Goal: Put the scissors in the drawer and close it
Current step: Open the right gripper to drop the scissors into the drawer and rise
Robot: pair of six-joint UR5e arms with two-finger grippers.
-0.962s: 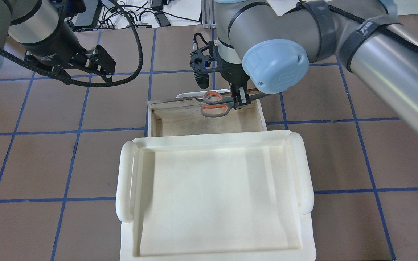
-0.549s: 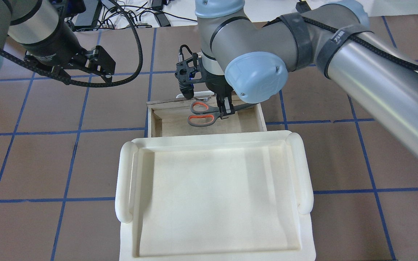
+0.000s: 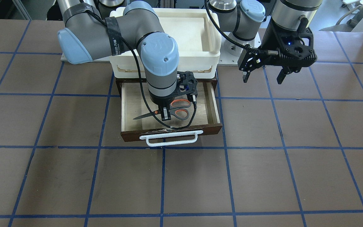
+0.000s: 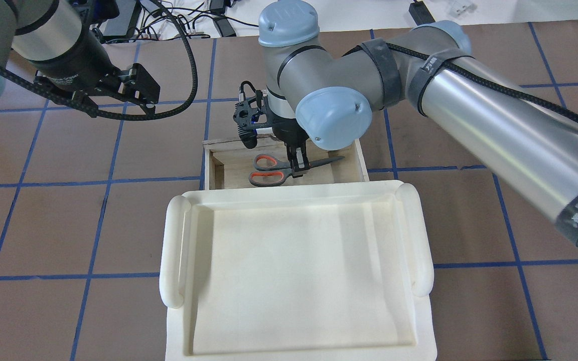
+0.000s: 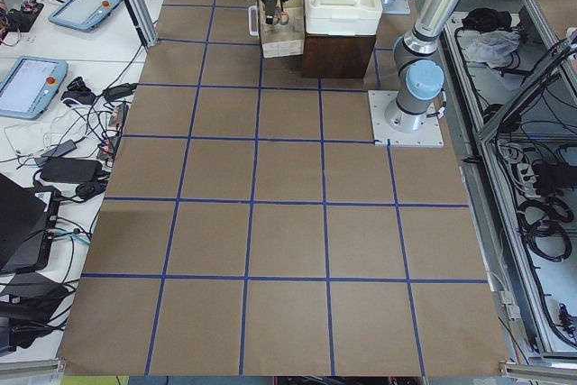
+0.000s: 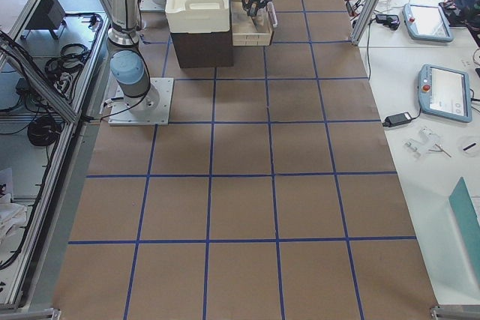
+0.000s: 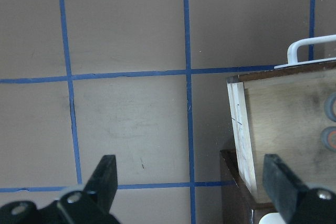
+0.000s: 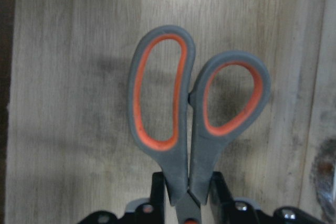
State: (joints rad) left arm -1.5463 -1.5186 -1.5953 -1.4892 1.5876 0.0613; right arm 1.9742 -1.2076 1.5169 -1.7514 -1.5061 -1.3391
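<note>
The scissors (image 4: 269, 170), with grey handles lined orange, hang inside the open wooden drawer (image 4: 362, 163), blades pointing to the overhead view's right. My right gripper (image 4: 298, 168) is shut on them near the pivot. The right wrist view shows the handles (image 8: 163, 103) just above the pale drawer floor, casting a shadow on it. In the front view the scissors (image 3: 181, 108) sit behind the dark drawer front (image 3: 210, 129) and its white bar handle (image 3: 169, 138). My left gripper (image 4: 138, 95) is open and empty, over the table to the drawer's left (image 7: 283, 119).
A white plastic tray (image 4: 173, 250) sits on the dark cabinet above the drawer's back part. The table is brown with blue grid lines. Cables and devices lie beyond the far edge (image 4: 178, 20).
My right gripper has carried the scissors from over the drawer's front edge back and down into the drawer, toward the tray. The left arm has not moved.
</note>
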